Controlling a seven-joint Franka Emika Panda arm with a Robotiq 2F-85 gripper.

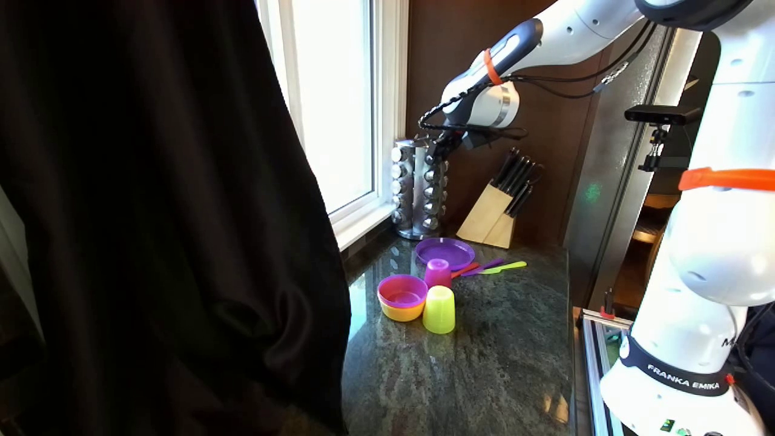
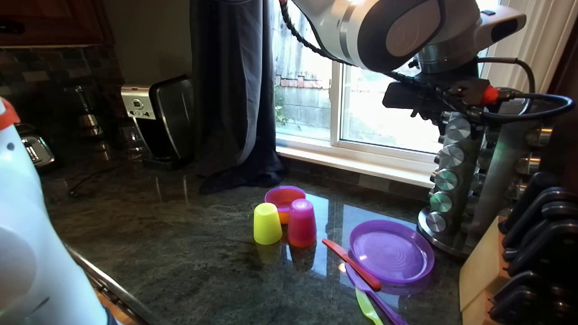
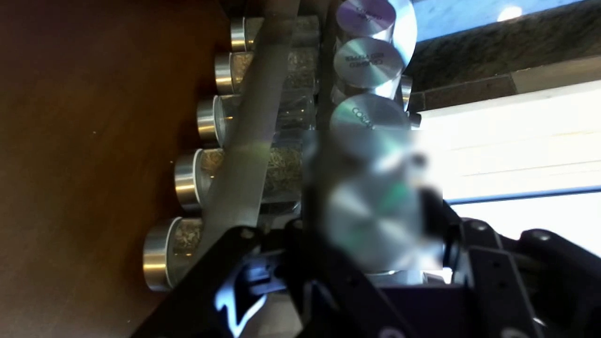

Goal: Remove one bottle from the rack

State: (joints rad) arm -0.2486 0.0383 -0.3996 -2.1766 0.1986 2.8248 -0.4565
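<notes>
Far back, one rack [image 1: 420, 194] stands left of one block [image 1: 484, 216] in an exterior view; nearer are one plate [image 1: 445, 255], three knives [image 1: 513, 266], two bowls [image 1: 401, 312], two cups [image 1: 439, 312]. The gripper [image 3: 375, 211] flanks the rack's top bottle [image 3: 374, 225] in a column of five; blur hides whether it grips.
</notes>
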